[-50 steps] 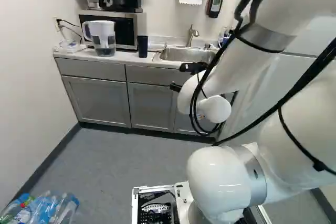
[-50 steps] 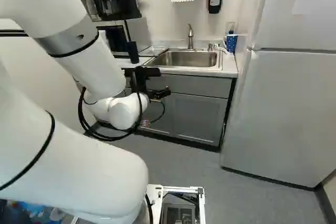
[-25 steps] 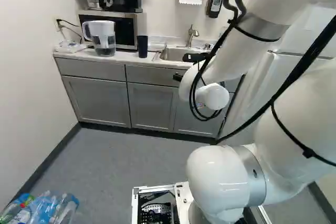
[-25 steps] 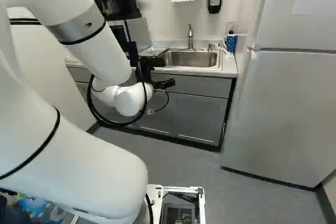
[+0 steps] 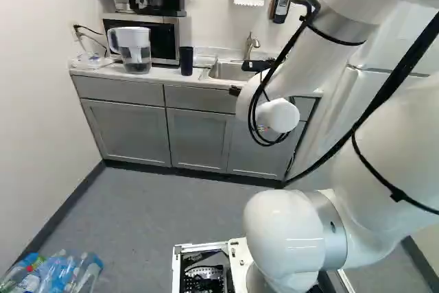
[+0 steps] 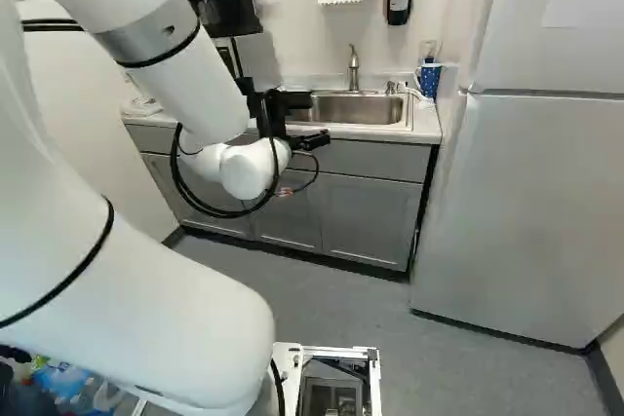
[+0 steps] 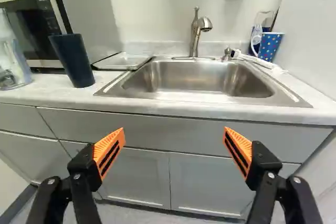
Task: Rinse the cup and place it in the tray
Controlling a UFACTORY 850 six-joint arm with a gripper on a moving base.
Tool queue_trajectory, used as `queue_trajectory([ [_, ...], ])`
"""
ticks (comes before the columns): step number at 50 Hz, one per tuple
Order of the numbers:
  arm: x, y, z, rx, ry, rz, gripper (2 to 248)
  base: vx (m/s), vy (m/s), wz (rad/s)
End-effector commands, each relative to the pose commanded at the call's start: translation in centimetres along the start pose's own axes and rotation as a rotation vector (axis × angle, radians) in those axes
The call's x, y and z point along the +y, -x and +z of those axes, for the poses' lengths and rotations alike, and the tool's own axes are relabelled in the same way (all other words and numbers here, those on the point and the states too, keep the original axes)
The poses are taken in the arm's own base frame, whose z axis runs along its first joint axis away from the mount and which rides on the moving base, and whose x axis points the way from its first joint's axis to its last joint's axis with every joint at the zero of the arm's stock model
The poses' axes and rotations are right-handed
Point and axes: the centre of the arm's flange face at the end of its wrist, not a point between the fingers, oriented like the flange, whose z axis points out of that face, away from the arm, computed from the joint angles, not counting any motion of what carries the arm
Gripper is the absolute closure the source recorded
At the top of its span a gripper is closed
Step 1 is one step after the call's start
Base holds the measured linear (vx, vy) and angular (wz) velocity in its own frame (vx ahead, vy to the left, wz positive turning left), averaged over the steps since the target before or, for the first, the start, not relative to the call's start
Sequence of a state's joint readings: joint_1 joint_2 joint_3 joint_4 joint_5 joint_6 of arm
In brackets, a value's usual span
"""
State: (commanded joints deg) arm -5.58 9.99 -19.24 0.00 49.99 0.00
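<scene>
Orange pads (image 7: 108, 153) spread wide, and the empty hand (image 7: 174, 132) faced the sink (image 7: 197, 80), presumably opened to take a cup's sides! Over on the worktop (image 7: 50, 96), the dark cup (image 7: 76, 64) stood upright before the microwave (image 7: 89, 17), unrinsed, I judged. Just beside it lay the tray (image 7: 122, 62), right by the sink, probably to catch drips. Reaching the cup looked next, then the tap (image 7: 195, 35).

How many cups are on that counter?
2 for certain: the dark cup, between the microwave and the sink, and the polka-dot cup, on the fridge side of the sink. A clear item behind that one may be another; I can't tell.
</scene>
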Motion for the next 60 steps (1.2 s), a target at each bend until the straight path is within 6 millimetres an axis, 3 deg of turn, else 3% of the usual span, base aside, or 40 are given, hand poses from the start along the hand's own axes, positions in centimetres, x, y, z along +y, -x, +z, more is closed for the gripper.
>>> queue_trajectory([
  [60, 1.5, -6.7, 3.8, 0.085, 0.035, 0.005, 3, 0.0, 0.0, 0.0],
])
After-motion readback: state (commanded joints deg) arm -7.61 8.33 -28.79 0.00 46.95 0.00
